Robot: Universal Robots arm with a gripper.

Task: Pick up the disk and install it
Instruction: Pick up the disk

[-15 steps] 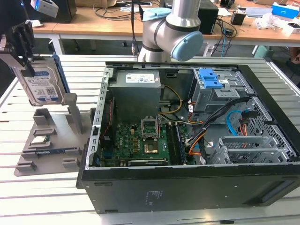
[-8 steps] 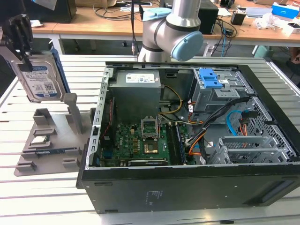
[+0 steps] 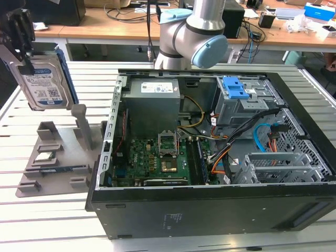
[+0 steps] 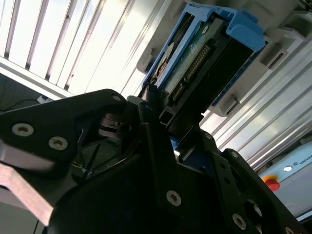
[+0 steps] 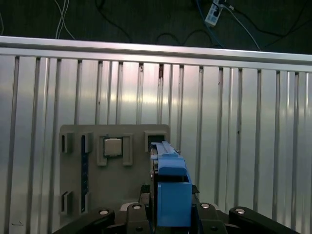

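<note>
Currently the gripper [image 3: 22,50] is at the exterior view's far left, high above the slatted metal table [image 3: 52,220]. Its jaws are closed onto the upper end of the disk [image 3: 44,81] and grip it firmly.

Disk position: it hangs roughly upright with a slight tilt. The white-and-blue label faces the exterior camera, and the blue bracket shows along the edge on the exterior view's right. It is in the air and touches nothing except the gripper. It is above the grey fixture plate [image 3: 65,160] and clear of it.

In the second wrist view the disk's connector end and green circuit board are close to the black jaws, with the bracket wrapped round them. In the first wrist view the disk appears edge-on, blue bracket uppermost, with 1 jaw on each side.

The fixture plate holds 1 square processor chip [image 5: 113,146] seated in a pocket, plus several upright grey posts.

The open computer case [image 3: 210,210] lies on its side just beside the plate, on the exterior view's right. Inside it are:
- the motherboard [image 3: 157,157]
- the grey power supply [image 3: 152,102]
- the drive cage [image 3: 236,89] with its blue tab, in the far corner

The disk is well apart from the cage. The arm's grey and pale-blue joint [image 3: 197,37] stands behind the case.
</note>
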